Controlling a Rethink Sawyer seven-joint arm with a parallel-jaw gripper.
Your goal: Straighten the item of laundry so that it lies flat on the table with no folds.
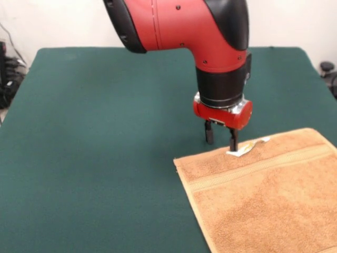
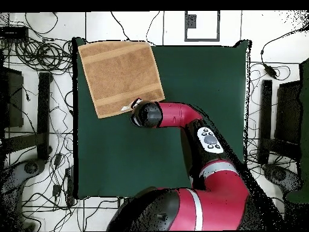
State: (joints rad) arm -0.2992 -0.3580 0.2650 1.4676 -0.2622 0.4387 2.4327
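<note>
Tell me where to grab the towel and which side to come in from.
Grip the towel at its far hem, beside the white label, coming straight down from above. It looks flat on the table, so only an edge likely offers a pinch, and the open end effector hangs right there, one finger beside the label.

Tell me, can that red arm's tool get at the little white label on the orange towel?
Probably yes. The tool stands open right at the tan-orange terry towel's far hem, one finger beside the small white label, with nothing between them.
</note>
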